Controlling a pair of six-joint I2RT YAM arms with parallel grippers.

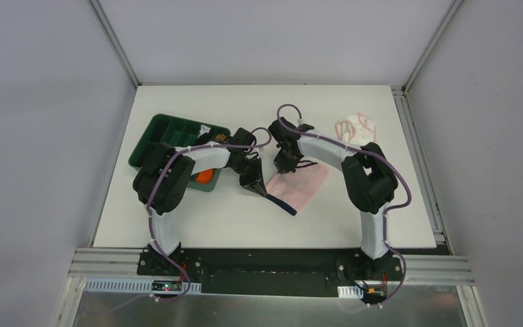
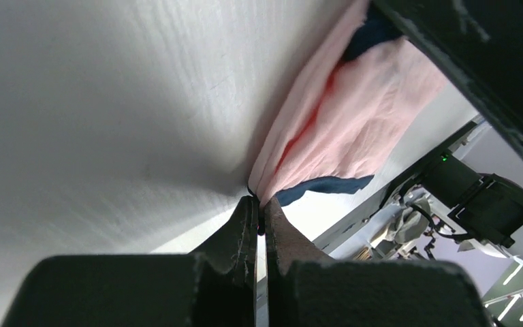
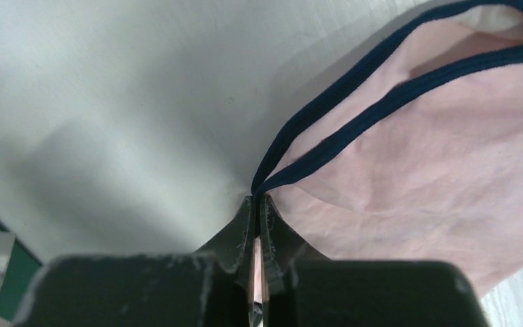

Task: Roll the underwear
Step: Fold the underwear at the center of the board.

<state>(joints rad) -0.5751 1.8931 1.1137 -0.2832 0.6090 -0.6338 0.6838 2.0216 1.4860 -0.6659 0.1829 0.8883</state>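
Pink underwear (image 1: 304, 182) is lying mid-table, a little right of centre and between the two arms. The cloth is thin and soft, and it is creasing in shallow folds. Navy edging (image 3: 354, 92) is running round the openings as a narrow ribbed band. A dark strip of it is showing along the near edge in the top view.

Right gripper (image 3: 255, 201) is pinching the far-left corner, jaws pressed together with only a sliver of gap. Two runs of the navy band are converging right at its tips. Left gripper (image 2: 259, 204) is likewise clamping a corner on the near-left side, fingers closed on the fabric. The cloth is fanning away from the pinch in pink pleats, with patches of navy peeking out. Both grippers are sitting low at the white table (image 1: 395, 218), which has a matte, faintly grained surface.

Paler underwear (image 1: 356, 128), whitish with pink edging, is lying crumpled near the far-right corner, well apart from the pink pair. Neither gripper is touching it.

Dark green tray (image 1: 156, 136), a rigid tray with several compartments, is sitting at the left side of the table. The left arm is crossing over its near part and hiding it. Orange cloth (image 1: 205, 176) is showing just beside the arm's elbow, at the tray's near-right end. Purple cables are looping along both arms.
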